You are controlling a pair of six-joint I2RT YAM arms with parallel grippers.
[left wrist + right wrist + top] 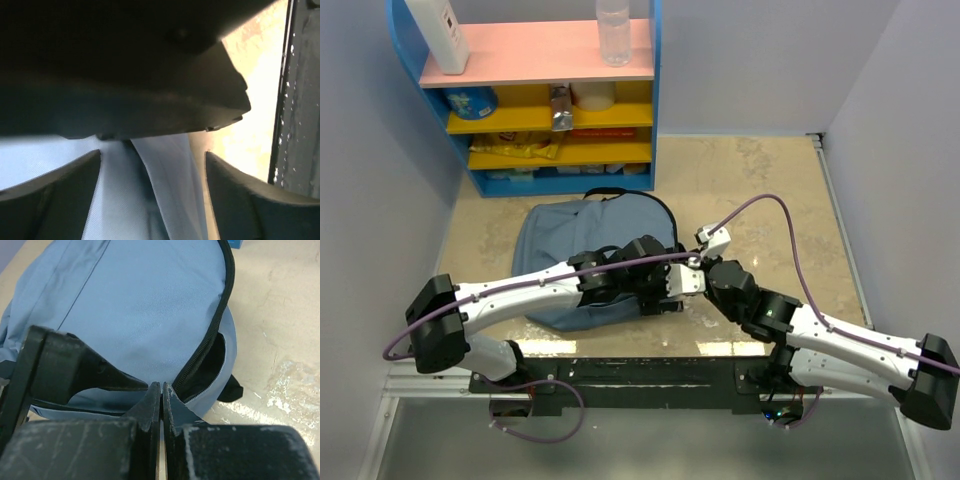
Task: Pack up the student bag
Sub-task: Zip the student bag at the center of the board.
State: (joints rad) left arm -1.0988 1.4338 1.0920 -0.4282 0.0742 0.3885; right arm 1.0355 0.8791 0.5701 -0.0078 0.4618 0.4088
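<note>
The student bag (560, 245), slate-blue with a black zipper, lies flat on the table in front of the shelf. Its zipper stands partly open at the near right side, showing a dark gap (210, 365). My left gripper (663, 290) reaches across the bag's near edge. It is open, and in the left wrist view its fingers (50, 195) straddle a fold of bag fabric (165, 190) without pinching it. My right gripper (161, 387) is shut, tips pressed together right at the zipper opening. Nothing shows between its tips. The two grippers meet at the bag's near right corner.
A blue shelf unit (555, 100) with pink and yellow boards stands behind the bag, holding a clear bottle (612, 30), a white bottle (438, 35) and small packs. A black strap end (230, 388) sticks out beside the bag. The black mounting rail (640, 375) runs along the near edge.
</note>
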